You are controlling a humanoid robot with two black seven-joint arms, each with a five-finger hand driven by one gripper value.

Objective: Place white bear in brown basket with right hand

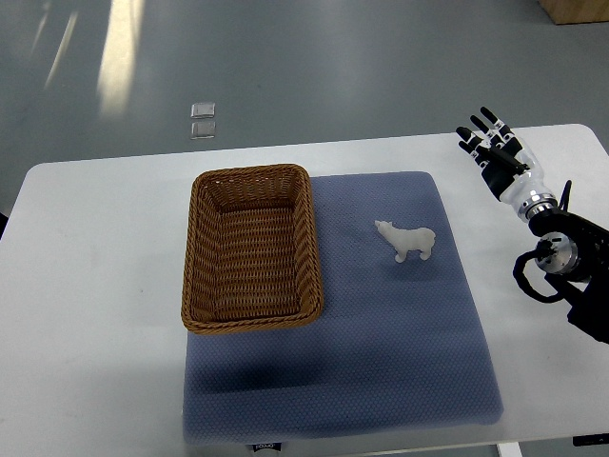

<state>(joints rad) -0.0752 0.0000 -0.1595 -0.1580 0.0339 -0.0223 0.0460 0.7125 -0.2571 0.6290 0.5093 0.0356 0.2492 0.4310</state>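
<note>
The right hand, fingers spread and empty, hovers well right of the white bear on the blue mat. A low, centred grasp across its body would best suit lifting it to the brown basket

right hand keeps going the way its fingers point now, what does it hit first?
Nothing, as far as this view shows: the right hand points up-left toward the table's far edge, well clear of the white bear. Height is unclear.
</note>
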